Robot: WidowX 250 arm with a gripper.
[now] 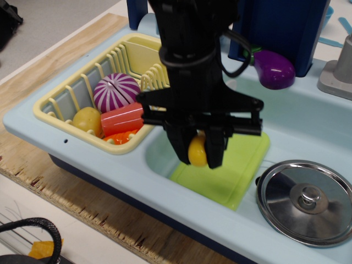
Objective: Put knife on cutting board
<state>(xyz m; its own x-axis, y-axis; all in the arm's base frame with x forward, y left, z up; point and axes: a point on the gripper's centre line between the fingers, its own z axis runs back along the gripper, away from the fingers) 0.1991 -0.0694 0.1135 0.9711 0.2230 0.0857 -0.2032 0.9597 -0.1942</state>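
Note:
My black gripper is shut on the knife, a small glossy yellow rounded toy piece held between the two fingers. It hangs low over the near left part of the lime-green cutting board, which lies flat in the light-blue sink. The arm and gripper hide the board's far end and its oval hole. I cannot tell whether the knife touches the board.
A round steel lid lies right of the board. A purple eggplant sits on the sink's back rim. The yellow dish rack at left holds a striped purple ball, a pale-yellow ball and a red piece. A dark blue upright stands behind.

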